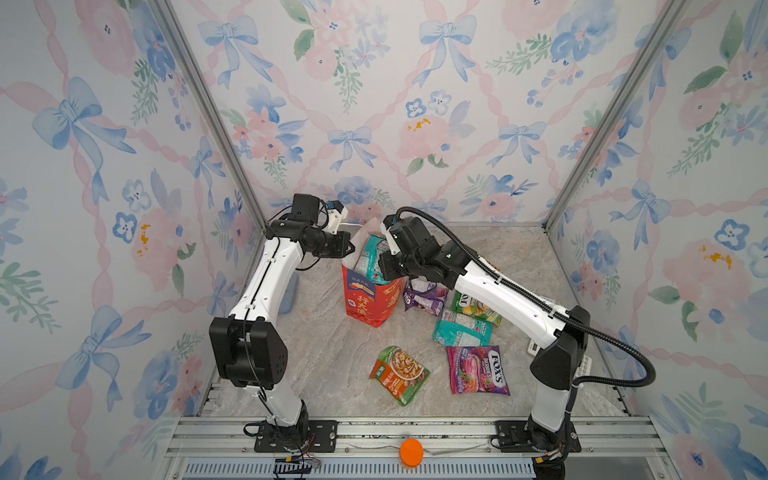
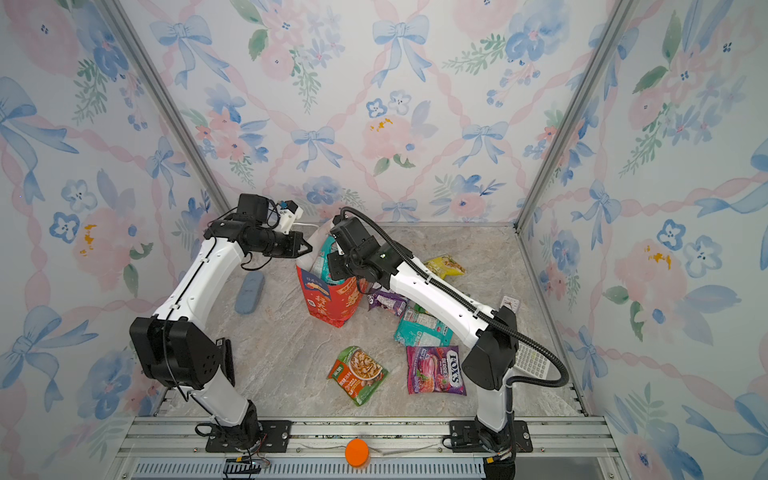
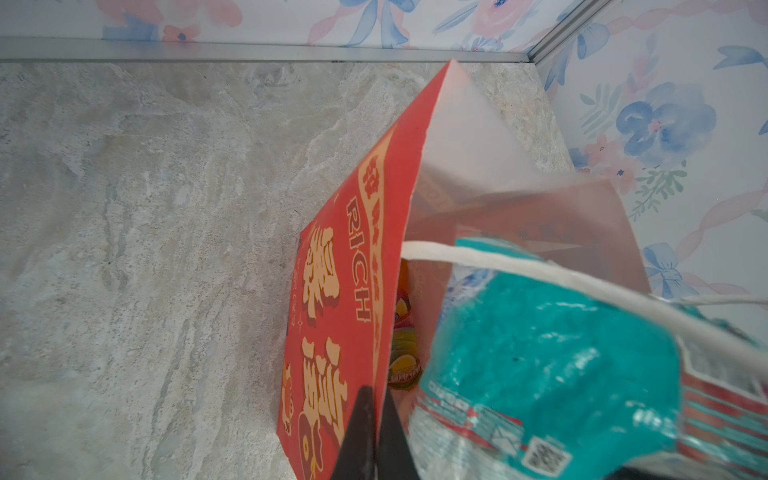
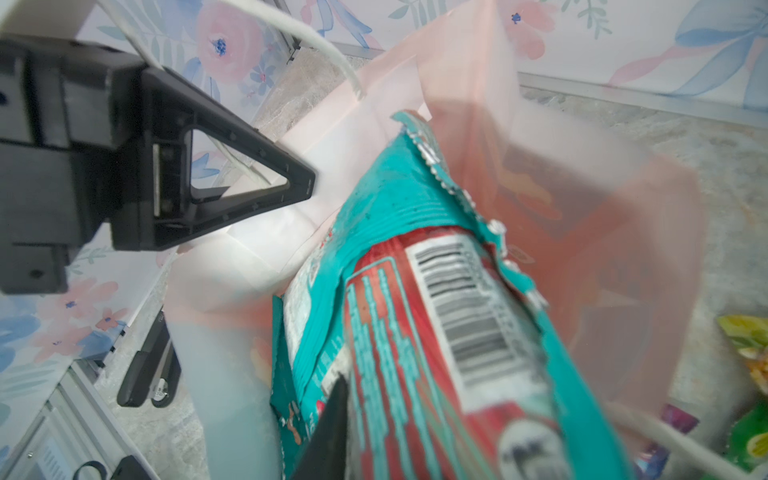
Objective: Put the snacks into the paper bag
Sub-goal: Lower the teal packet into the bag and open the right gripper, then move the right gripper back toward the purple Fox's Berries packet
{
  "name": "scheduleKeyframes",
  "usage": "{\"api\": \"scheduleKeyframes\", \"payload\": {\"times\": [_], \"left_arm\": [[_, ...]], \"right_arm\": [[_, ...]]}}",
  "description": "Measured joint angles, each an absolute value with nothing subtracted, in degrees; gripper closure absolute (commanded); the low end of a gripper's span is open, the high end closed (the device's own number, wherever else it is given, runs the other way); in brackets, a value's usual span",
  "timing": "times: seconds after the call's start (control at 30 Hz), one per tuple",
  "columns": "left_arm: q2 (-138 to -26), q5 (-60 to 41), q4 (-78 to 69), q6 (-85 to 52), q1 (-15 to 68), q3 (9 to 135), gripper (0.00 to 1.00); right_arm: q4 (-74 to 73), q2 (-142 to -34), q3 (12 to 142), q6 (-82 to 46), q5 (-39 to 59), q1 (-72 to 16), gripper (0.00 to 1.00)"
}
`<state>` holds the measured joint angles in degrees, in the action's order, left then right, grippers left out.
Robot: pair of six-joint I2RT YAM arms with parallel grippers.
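one teal pkt point(image 1: 371, 250) sticking out of red bag point(image 1: 366, 308)

The mouth of the paper bag point(image 1: 368, 301), at centre in both top views, is mostly blocked by a teal packet point(image 1: 371, 254) standing in it. The left gripper point(image 1: 352, 248) sits at its left rim and the right arm point(image 1: 494, 291) reaches overhead. Loose packets point(image 1: 462, 332) crowd the bag's right side, while the tabletop point(image 1: 320, 361) to its lower left is open.

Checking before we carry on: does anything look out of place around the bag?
Yes. The teal packet sticks up out of the mouth of the paper bag, with a white handle cord crossing it.
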<state>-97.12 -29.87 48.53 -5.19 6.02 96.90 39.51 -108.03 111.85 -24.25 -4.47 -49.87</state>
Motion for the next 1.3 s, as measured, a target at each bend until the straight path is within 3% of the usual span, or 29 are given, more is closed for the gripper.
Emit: {"api": "scheduleKeyframes", "payload": {"times": [0.13, 0.4, 0.87, 1.3], "left_arm": [[-97.12, -29.87, 48.51, -5.21, 6.02, 96.90, 1.00], [-97.12, -29.85, 48.49, -5.21, 6.02, 96.90, 1.00], [-97.12, -29.87, 48.49, -5.21, 6.02, 96.88, 1.00], [-97.12, -29.87, 48.49, -5.21, 6.02, 96.88, 1.00]], "right_arm": [[38.17, -107.63, 111.61, -24.88, -4.45, -49.58, 0.23], [34.50, -100.01, 107.02, -25.08, -4.75, -49.54, 0.00], [32.86, -77.14, 84.58, -29.02, -14.46, -47.59, 0.04], [46.22, -64.07, 57.47, -50.33, -22.65, -45.36, 0.04]]}}
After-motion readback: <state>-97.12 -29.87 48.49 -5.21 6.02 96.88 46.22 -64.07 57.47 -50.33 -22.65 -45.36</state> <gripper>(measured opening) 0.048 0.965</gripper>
